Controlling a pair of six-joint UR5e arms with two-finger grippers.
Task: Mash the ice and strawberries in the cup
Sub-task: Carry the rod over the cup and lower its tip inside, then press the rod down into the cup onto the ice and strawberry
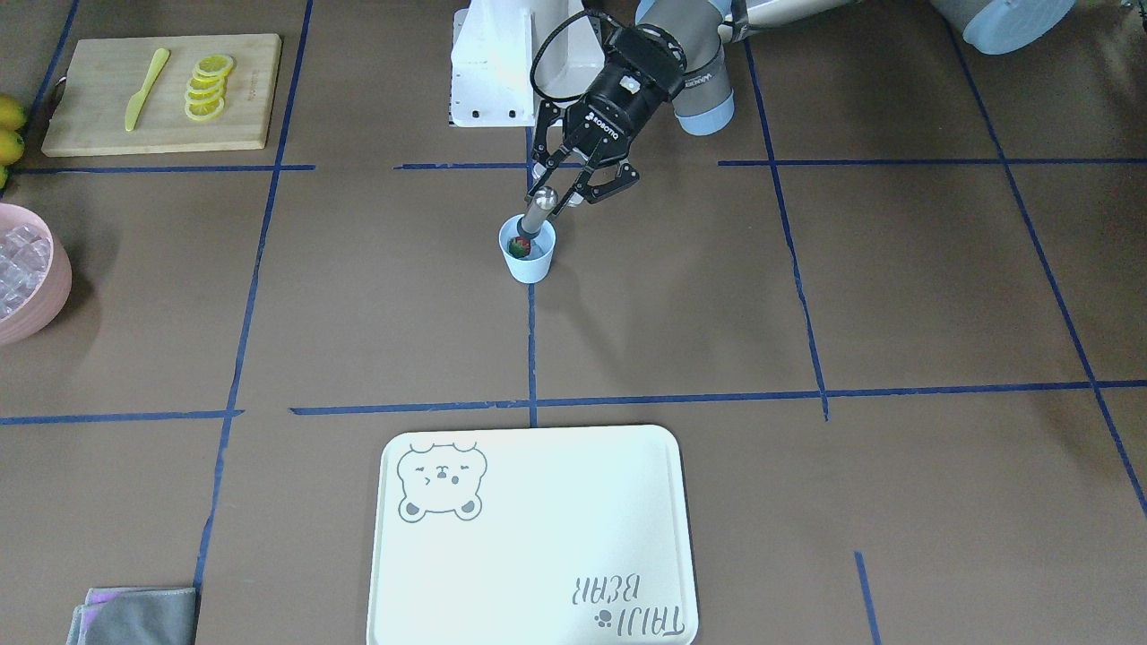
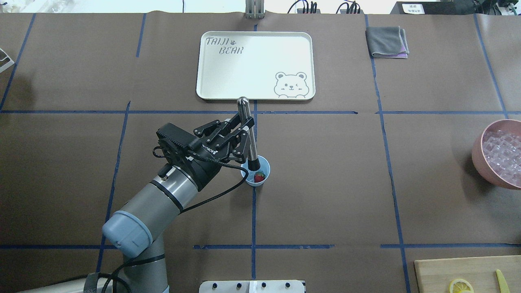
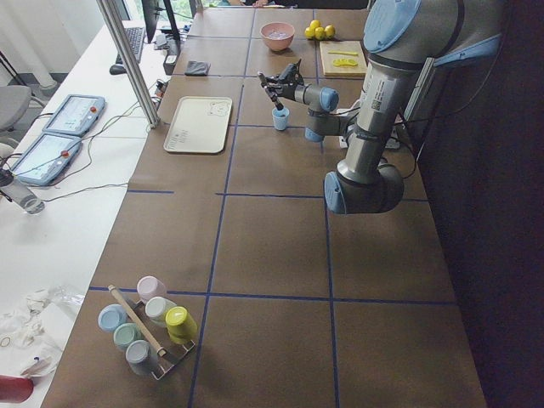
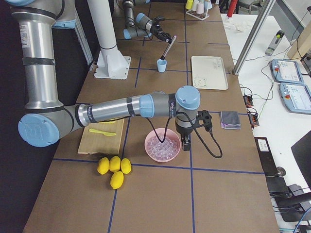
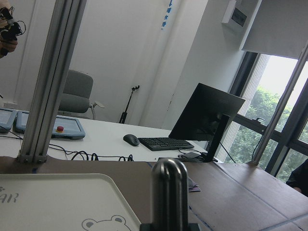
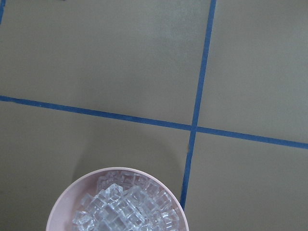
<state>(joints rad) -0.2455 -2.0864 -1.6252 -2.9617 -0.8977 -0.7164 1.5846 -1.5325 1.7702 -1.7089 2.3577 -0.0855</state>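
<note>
1. The left gripper [image 2: 246, 129] reaches in from the near left. Its fingers are pinched on a metal pestle [image 2: 252, 152] partway down the shaft.
2. The pestle tilts, with its rounded top toward the far side and its dark lower end just above the cup [image 2: 254, 183].
3. The cup stands upright on a blue tape line near the middle of the table, just right of the gripper.
4. The strawberry [image 2: 259, 176] lies in the cup, below the pestle's tip. Whether any ice is in there with it cannot be told.
5. A white tray [image 2: 252, 65] with a bear drawing lies beyond the cup, on the far side.
6. A folded grey cloth [image 2: 386, 40] lies to the right of the tray.
7. At the right edge, a pink bowl [image 2: 479, 156] holds the ice [image 2: 504, 154], well apart from the cup.
8. The right gripper [image 4: 186, 143] hangs well above the bowl. Its fingers are spread.
9. At the near right, a wooden board [image 2: 460, 270] carries a lemon slice [image 2: 460, 286] and a yellow knife [image 2: 501, 280].
</note>
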